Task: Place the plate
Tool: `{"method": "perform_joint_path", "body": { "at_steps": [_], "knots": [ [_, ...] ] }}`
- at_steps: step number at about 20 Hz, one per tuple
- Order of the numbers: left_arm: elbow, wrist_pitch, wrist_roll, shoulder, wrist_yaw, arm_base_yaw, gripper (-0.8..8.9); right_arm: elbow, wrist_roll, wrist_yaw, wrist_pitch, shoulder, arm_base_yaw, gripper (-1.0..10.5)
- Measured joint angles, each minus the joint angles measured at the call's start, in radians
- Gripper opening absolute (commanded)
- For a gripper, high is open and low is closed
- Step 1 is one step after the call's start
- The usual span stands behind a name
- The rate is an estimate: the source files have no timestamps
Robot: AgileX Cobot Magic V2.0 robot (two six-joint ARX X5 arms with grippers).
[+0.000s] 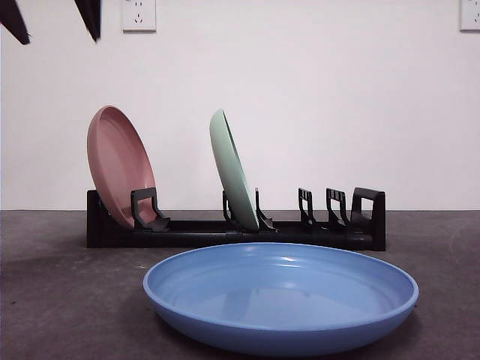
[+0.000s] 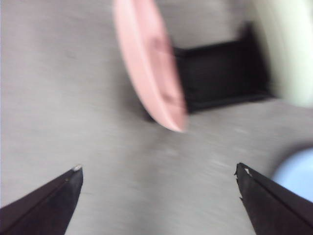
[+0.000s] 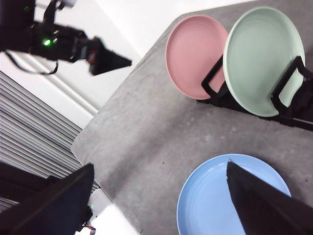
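Note:
A blue plate (image 1: 281, 296) lies flat on the grey table, in front of a black rack (image 1: 232, 231). A pink plate (image 1: 116, 165) stands upright in the rack's left end slot, and a pale green plate (image 1: 234, 169) stands near its middle. My left gripper (image 2: 157, 170) is open and empty, up beside the pink plate (image 2: 151, 63); its two tips show at the front view's top left. My right gripper (image 3: 160, 166) hangs open and empty high over the blue plate (image 3: 210, 200), apart from it.
Several slots at the rack's right end (image 1: 337, 214) hold nothing. The table edge (image 3: 122, 88) runs close behind the pink plate's side. The left arm's body (image 3: 73, 44) shows beyond that edge in the right wrist view. A white wall stands behind the rack.

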State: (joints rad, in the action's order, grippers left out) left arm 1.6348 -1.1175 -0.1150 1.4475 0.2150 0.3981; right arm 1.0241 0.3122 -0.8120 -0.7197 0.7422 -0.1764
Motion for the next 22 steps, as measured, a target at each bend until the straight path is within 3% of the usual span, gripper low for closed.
{"method": "perform_joint_path", "body": {
  "at_steps": [7,11,17,22],
  "knots": [
    [0.274,0.032,0.093,0.307,0.362,0.074,4.96,0.0,-0.001,0.0,-0.002,0.0,0.0,4.3],
    [0.389,0.06,0.116,0.452,0.386,0.074,4.96,0.0,-0.001,0.0,-0.002,0.0,0.0,4.3],
    [0.394,0.08,0.14,0.564,0.461,0.074,4.88,0.0,-0.002,0.001,-0.002,0.0,-0.014,4.3],
    [0.394,0.078,0.149,0.593,0.489,0.074,3.58,0.0,-0.015,0.001,-0.002,0.0,-0.02,4.3]
  ]
}}
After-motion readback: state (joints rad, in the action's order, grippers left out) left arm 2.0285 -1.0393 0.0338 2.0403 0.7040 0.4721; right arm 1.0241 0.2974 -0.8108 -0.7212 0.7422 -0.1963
